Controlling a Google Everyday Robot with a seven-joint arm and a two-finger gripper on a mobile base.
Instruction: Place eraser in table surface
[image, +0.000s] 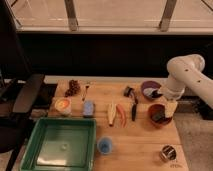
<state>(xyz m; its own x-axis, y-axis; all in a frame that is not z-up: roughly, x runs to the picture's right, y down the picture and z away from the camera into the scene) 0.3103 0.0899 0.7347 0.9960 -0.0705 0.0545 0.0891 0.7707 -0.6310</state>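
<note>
The eraser (158, 117) looks like a small dark block lying inside the red-brown bowl (151, 111) at the right of the light wooden table surface (135, 137). My gripper (170, 109) hangs from the white arm (186, 75) and is open over the bowl's right rim. I cannot tell whether it touches the eraser.
A purple bowl (149, 88) sits behind the red-brown one. A slim black-handled tool (134, 108), a carrot (121, 114), a banana (111, 114) and a blue sponge block (89, 107) lie mid-table. A green tray (62, 143), a blue cup (104, 146) and a metal can (167, 153) are in front.
</note>
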